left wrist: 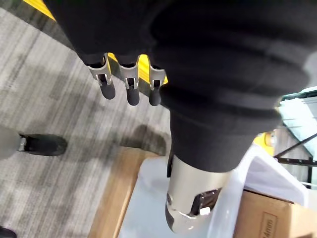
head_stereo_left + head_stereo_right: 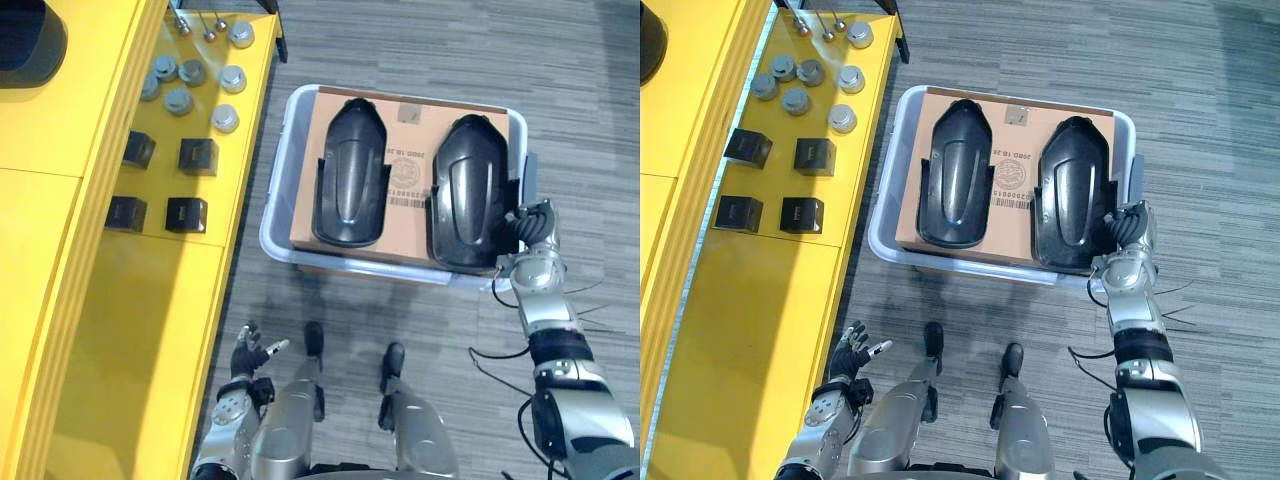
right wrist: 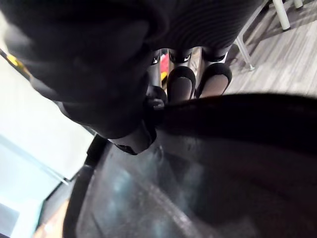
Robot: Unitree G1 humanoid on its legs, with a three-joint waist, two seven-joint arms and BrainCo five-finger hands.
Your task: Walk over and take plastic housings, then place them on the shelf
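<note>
- The yellow shelf point(image 2: 110, 300) takes the whole 9 o'clock side of the eye views.
- From the centre toward 1 o'clock we see a pale plastic bin point(image 2: 274, 205) standing on the grey carpet point(image 2: 430, 40), just beside the shelf's edge.
- A cardboard box fills the bin to the top.
- On the box lie two black plastic housings side by side: the left housing point(image 2: 350, 170) and the right housing point(image 2: 470, 190).
- Our right hand point(image 2: 528, 225) is at 3 o'clock, against the right housing's outer edge. The eye views tell us which housing. The right wrist view adds the grip: fingers point(image 3: 181, 82) curl over the glossy black rim with the thumb pressed against the near side, pinching it.
- Our left hand point(image 2: 248, 355) hangs at 7 o'clock, holding nothing. Its wrist view shows the fingers point(image 1: 131, 91) loose and straight above the carpet.
- Four black blocks point(image 2: 198, 155) sit on the shelf at 10 o'clock.
- Small metal cylinders point(image 2: 190, 72) cluster at 11 o'clock.
</note>
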